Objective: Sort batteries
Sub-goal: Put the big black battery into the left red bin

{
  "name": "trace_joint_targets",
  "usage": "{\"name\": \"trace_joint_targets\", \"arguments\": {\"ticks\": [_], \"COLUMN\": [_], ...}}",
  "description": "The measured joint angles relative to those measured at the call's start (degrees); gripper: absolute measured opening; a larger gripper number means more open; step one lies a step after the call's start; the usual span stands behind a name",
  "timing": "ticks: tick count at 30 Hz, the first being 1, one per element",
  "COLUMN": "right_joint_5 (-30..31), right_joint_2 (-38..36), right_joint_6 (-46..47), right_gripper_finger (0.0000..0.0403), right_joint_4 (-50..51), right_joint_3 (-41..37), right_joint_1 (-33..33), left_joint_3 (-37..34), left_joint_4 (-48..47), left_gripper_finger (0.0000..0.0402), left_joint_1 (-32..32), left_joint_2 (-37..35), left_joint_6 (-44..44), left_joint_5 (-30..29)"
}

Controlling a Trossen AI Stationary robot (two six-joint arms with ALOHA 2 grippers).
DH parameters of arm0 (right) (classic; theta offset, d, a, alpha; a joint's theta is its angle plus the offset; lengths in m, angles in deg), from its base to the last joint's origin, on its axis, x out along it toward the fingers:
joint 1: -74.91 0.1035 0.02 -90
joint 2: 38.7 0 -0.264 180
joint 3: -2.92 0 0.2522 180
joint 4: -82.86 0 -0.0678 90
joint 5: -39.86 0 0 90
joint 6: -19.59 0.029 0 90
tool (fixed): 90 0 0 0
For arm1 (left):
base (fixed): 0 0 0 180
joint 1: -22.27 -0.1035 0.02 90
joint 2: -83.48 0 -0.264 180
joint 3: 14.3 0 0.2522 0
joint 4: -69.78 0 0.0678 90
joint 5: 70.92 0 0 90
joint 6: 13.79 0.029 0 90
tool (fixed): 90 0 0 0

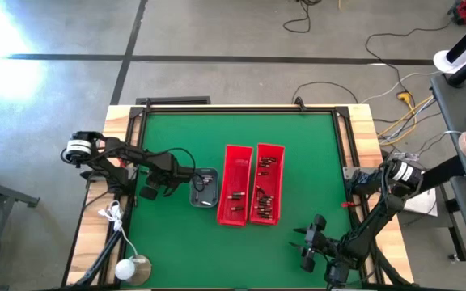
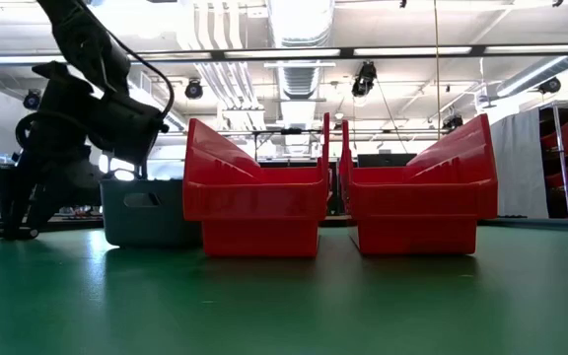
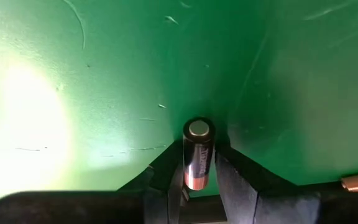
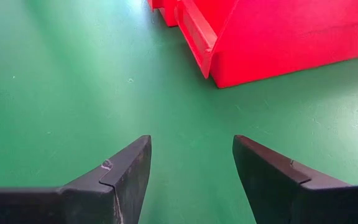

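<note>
A single battery [image 3: 197, 155], dark with a silvery end cap and a coppery lower band, is sitting clamped between the two dark fingers [image 3: 166, 177] of the left gripper [image 1: 148, 191], its capped end pointing up away from the green table mat [image 1: 298, 145]. That gripper is hovering over the mat just left of the small grey tray [image 1: 204, 187], which is lying against the left side of the left red bin [image 1: 236, 184]; the tray is holding a few small light items that are too small to make out. More batteries [image 1: 265, 182] are lying scattered along the floors of both red bins, with the right red bin [image 1: 267, 184] holding the larger share, spread from its far end to its near end, and the left bin holding a cluster toward its near end. The two bins are standing side by side, nearly touching, near the middle of the mat. The right gripper [image 1: 304, 242] is waiting near the table's front right, its fingers [image 4: 120, 174] spread apart and holding nothing, with a corner of a red bin ahead of it.
</note>
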Motion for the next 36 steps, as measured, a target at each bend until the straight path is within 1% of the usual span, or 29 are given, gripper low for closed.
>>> {"name": "trace_joint_targets", "arguments": {"ticks": [6, 11, 16, 20, 22, 26, 28, 30, 32, 33, 35, 36], "right_joint_5": [0.0, 0.0, 0.0, 0.0, 0.0, 0.7, 1.9, 4.0, 7.3, 9.0, 11.6, 12.4], "right_joint_2": [0.0, 0.0, 0.0, 0.0, 0.0, 0.0, 0.0, 0.0, 0.0, 0.0, 0.0, 0.0], "right_joint_6": [-1.0, -1.0, -1.0, -1.7, -2.3, -2.9, -2.9, -2.9, -3.3, -3.2, -3.3, -3.4], "right_gripper_finger": [0.0219, 0.0219, 0.0219, 0.0219, 0.0219, 0.0219, 0.0219, 0.0219, 0.0219, 0.0219, 0.0219, 0.0219], "right_joint_4": [0.0, -0.2, -0.3, -0.4, -0.4, -0.4, -0.4, -0.5, -0.7, -0.9, -1.3, -1.5], "right_joint_3": [0.0, 0.0, 0.0, 0.0, 0.0, 0.0, 0.0, 0.0, 0.0, 0.0, 0.0, 0.0], "right_joint_1": [-0.1, -0.2, -0.2, -0.2, -0.2, -0.3, -0.3, -0.4, -0.4, -0.4, -0.4, -0.4], "left_joint_3": [0.6, 2.9, 4.4, 7.3, 9.0, 12.6, 14.3, 16.0, 17.4, 17.7, 17.5, 16.9], "left_joint_4": [0.8, 2.0, 3.9, 5.4, 3.8, -3.1, -7.8, -10.2, -8.6, -6.3, 1.4, 7.2], "left_gripper_finger": [0.0072, 0.0025, 0.0024, 0.0024, 0.0024, 0.0024, 0.0024, 0.0024, 0.0024, 0.0024, 0.0024, 0.0024], "left_joint_1": [0.0, -0.1, 0.1, 1.0, 1.9, 4.7, 6.4, 8.3, 10.5, 11.6, 13.8, 14.8], "left_joint_2": [0.1, 0.3, 0.2, 0.1, -0.4, -2.9, -4.5, -6.7, -10.0, -12.1, -16.5, -18.9], "left_joint_6": [0.0, -0.9, -6.1, -13.1, -16.1, -19.5, -22.4, -25.5, -29.5, -31.0, -33.2, -33.7], "left_joint_5": [-0.3, -0.3, -0.3, 0.2, 0.7, 2.1, 2.2, 2.2, 2.2, 2.2, 2.1, 2.0]}}
